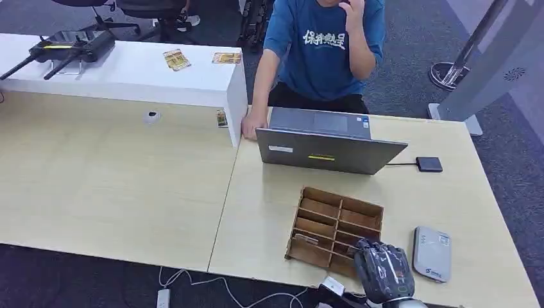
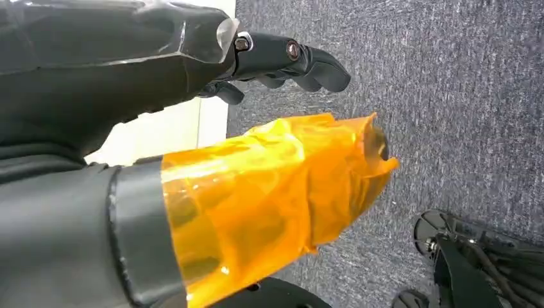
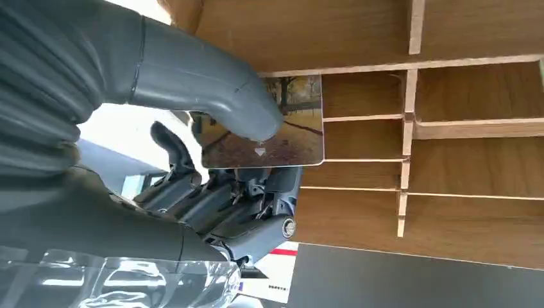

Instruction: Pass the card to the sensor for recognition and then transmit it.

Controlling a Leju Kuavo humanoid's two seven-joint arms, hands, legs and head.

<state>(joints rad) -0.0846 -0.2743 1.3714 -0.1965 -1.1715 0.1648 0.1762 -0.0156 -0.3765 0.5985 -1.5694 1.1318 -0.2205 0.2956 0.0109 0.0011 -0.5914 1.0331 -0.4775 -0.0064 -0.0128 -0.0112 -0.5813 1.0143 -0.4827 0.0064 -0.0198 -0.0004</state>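
A picture card (image 3: 292,131) showing an autumn park scene is pinched between the thumb and fingers of my right hand (image 3: 218,173). It is held over the dividers of a wooden compartment box (image 3: 410,96). In the head view the right hand (image 1: 383,273) hovers at the near right corner of that box (image 1: 340,199). The grey card sensor (image 1: 431,253) lies flat on the table just right of the hand. My left hand (image 2: 160,70) hangs over grey carpet, its orange-wrapped thumb (image 2: 276,186) and dark fingers (image 2: 289,61) apart, holding nothing.
A grey laptop (image 1: 330,151) stands behind the box, with a person in a blue shirt (image 1: 324,45) seated beyond it. A small black device (image 1: 428,164) lies to the right of the laptop. A white raised shelf (image 1: 128,80) at far left carries cards (image 1: 176,59) and a black controller (image 1: 70,46).
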